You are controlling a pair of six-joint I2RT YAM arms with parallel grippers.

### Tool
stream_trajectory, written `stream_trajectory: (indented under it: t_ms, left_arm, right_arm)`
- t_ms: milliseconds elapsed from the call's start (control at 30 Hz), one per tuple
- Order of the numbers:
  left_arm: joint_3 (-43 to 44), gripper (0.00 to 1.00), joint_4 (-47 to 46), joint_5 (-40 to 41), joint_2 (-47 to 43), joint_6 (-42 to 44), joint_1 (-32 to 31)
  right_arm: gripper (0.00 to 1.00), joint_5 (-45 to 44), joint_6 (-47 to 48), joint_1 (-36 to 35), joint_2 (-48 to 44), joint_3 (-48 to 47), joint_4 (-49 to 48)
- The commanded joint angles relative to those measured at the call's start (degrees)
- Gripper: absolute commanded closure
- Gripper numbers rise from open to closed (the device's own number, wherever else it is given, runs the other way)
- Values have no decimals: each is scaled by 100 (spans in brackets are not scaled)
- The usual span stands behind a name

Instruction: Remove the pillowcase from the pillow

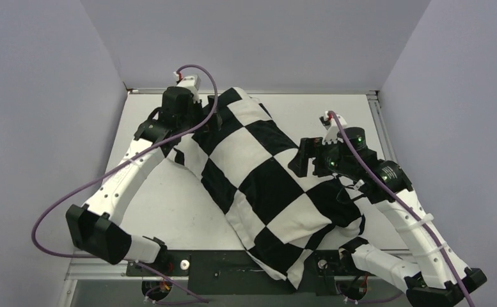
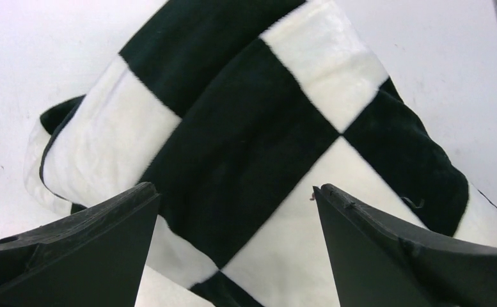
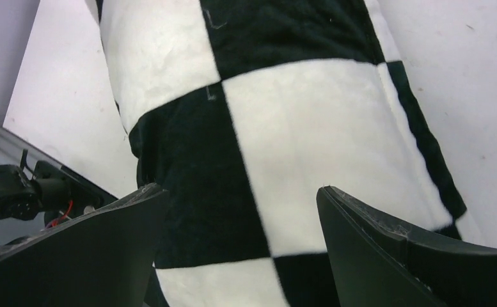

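- Top view: the pillowcase is lying diagonally across the surface, running from the far left down to the near edge, where one corner is hanging over between the arm bases. It is bulging plumply, so I am judging that the pillow is sitting inside it. No plain white cushion is showing for certain.
- Top view: the left pincer is hovering at the far end of the cover and the right pincer at its right flank, near mid-length. One arm at each station is reading as a set-up where one pins and the other pulls fabric.
- Left wrist view: the left pincer is standing spread wide, pinching nothing, and framing the checks of the pillowcase below. It is probably aiming at the cover's end because that end offers loose cloth to gather. A pale fold is peeking out at the left edge, and I cannot tell whether it is cushion or lining.
- Right wrist view: the right pincer is likewise gaping and empty, looking down on the pillowcase at a black-white boundary, with bare surface to the right. I cannot tell whether it is touching the fabric.
- Judgement: the stripping is not yet begun.
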State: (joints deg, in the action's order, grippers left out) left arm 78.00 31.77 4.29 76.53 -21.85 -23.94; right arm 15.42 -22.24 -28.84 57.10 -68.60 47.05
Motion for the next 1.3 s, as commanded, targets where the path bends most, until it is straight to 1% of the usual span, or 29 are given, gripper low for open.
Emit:
stream_trajectory:
  t_ms: [0, 167, 267, 367, 467, 533, 633, 733, 800, 867, 1000, 1100, 1267]
  left_arm:
    - [817, 4, -117, -99, 810, 312, 210]
    - [1574, 4, -247, -425, 1743, 293, 446]
    - [1936, 4, -311, -849, 2300, 208, 570]
    - [2140, 4, -417, -1301, 2786, 20, 671]
    - [2130, 4, -504, -1745, 3098, -207, 730]
    - [1847, 4, -759, -1965, 3090, -374, 733]
    - [1174, 4, -1245, -2206, 2896, -614, 770]
    - [437, 4, -1626, -2501, 2667, -890, 810]
    - [-138, 4, -2175, -2767, 2418, -1176, 812]
    - [-746, 3, -2706, -3023, 2157, -1532, 812]
    - [-1656, 4, -3465, -3345, 1637, -2050, 797]
    - [-2170, 4, -3698, -3426, 1140, -2228, 744]
    - [-2853, 4, -3714, -3371, 429, -2358, 465]
  right_arm:
    - [10, -792, -743, 36, -481, 325, 477]
    - [10, -956, -1257, 36, -801, 641, 859]
    - [10, -1031, -1503, 36, -942, 788, 1025]
    - [10, -918, -1721, 32, -1091, 1059, 899]
    - [10, -606, -1866, 36, -1154, 1526, 494]
    - [10, -430, -1951, 35, -1174, 1919, 99]
    - [10, -307, -2110, 36, -1154, 2419, -544]
    - [10, -444, -2101, 43, -1051, 2684, -1285]
    - [10, -637, -1945, 53, -808, 2705, -1647]
    - [10, -862, -1643, 90, -392, 2546, -1885]
    - [10, -1081, -1048, 247, 593, 1792, -2207]
    - [10, -1087, -766, 480, 1308, 1291, -2520]
    - [10, -906, -558, 847, 2230, 479, -2990]
